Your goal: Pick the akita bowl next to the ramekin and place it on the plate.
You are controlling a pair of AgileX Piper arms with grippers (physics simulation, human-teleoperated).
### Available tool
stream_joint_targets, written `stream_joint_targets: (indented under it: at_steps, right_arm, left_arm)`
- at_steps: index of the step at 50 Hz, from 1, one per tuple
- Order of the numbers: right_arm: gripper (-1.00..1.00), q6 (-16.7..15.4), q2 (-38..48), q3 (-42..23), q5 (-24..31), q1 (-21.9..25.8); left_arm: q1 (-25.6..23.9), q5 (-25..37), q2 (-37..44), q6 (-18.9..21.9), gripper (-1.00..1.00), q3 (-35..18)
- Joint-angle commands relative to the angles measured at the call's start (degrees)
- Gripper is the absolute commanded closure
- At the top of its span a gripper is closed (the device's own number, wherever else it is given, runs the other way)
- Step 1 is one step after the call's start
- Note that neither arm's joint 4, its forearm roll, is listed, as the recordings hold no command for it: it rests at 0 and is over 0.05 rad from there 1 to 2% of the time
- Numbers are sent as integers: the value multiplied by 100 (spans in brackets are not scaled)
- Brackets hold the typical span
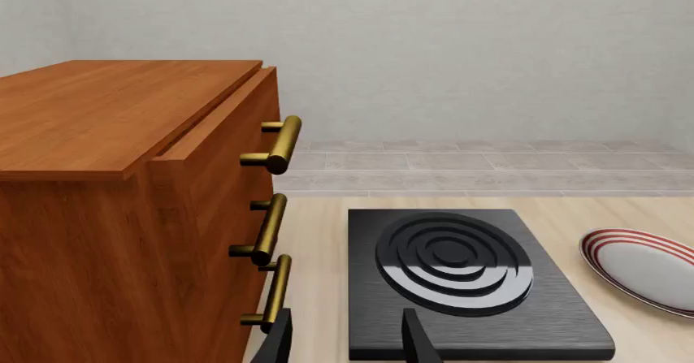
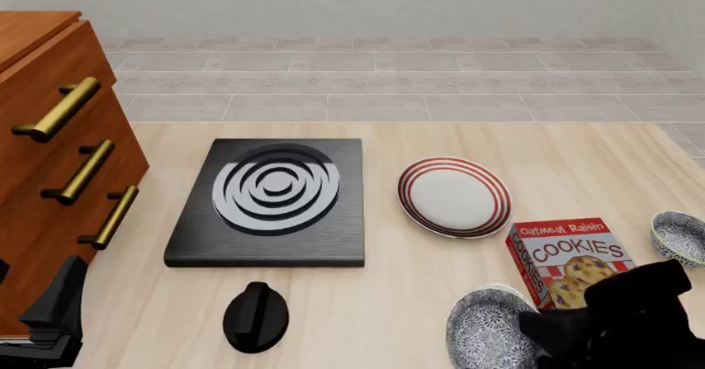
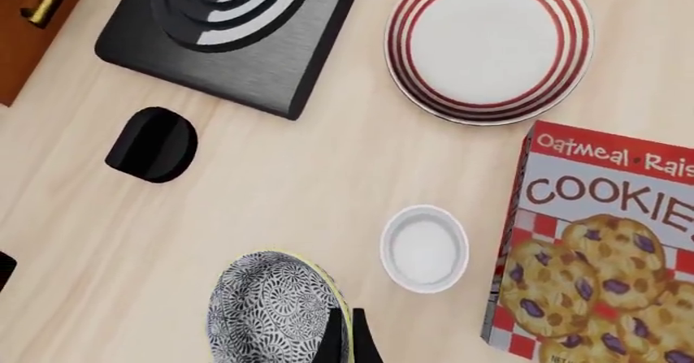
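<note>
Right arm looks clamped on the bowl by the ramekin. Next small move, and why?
Probably a short straight lift. In the right wrist view the right pincer straddles the akita bowl's rim, apparently shut on it, bowl tilted. The ramekin and cookie box sit close by on the way to the plate, so clear them before carrying across.

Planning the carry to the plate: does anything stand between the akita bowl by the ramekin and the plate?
Nothing visible blocks it. The akita bowl sits at the right gripper; the ramekin and cookie box flank the path to the plate.
</note>
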Motion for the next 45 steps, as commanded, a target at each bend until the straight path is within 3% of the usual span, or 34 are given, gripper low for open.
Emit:
stream_joint_targets:
  at_steps: [1, 45]
  right_arm:
    - [100, 118, 59, -142, -81, -85]
    - [100, 156, 642, -496, -637, -565]
  left_arm:
    - [0, 0, 0, 0, -100, 0]
    - [0, 0, 0, 0, -100, 0]
